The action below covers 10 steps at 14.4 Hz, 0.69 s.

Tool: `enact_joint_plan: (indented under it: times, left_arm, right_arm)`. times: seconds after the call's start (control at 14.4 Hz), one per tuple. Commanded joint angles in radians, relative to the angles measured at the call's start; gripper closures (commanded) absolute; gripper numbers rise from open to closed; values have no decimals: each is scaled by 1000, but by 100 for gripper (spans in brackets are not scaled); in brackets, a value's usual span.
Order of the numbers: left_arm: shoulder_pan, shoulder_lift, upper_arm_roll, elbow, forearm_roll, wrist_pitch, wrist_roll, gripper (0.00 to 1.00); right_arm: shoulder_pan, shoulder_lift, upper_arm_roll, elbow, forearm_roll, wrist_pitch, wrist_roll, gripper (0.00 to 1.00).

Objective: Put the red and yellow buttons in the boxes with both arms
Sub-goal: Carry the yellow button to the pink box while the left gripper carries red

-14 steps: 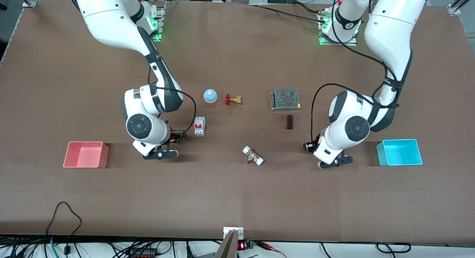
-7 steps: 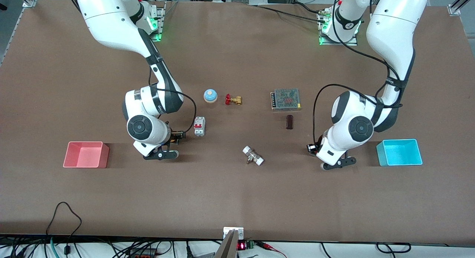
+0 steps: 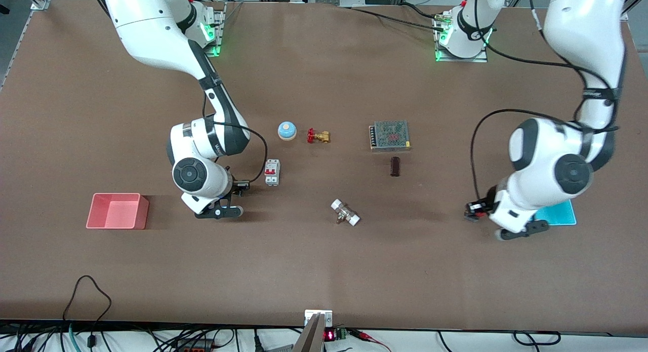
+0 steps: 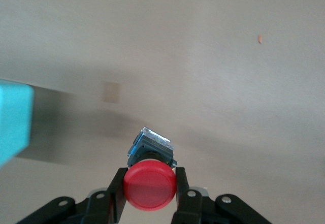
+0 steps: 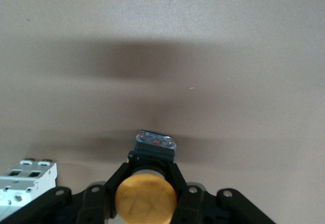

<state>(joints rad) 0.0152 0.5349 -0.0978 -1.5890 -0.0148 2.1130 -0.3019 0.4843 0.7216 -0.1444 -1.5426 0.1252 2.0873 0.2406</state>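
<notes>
Toward the worktop's left-arm end, my left gripper (image 4: 150, 197), clamped on the red button (image 4: 150, 187), has swung beside the cyan box (image 3: 562, 215), so dropping it looks next. My right gripper (image 5: 146, 203) has just closed on the yellow button (image 5: 146, 199), still on the table between the pink box (image 3: 117, 210) and the breaker (image 3: 272, 172).

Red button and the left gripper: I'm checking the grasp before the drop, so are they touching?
Touching. In the left wrist view the left gripper has a finger pressed against each side of the red button, with no gap showing.
</notes>
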Motion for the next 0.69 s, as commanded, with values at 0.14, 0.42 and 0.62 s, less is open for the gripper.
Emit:
enact_joint_plan:
  times: [0.14,0.42,0.62]
  left_arm:
    - [129,-23,-7,4,9,-31,215,77]
    - [229,-21,-3,4,9,-31,355,77]
    - [302,-9,-5,3,9,-24,441,77]
  right_arm:
    - [-7,-2,-10,99,11,-15,-4,76]
    - [-55,-60,-69,118,7,-72,-15,76]
    - [-166,-88,-67,118,1,-110,-102,76]
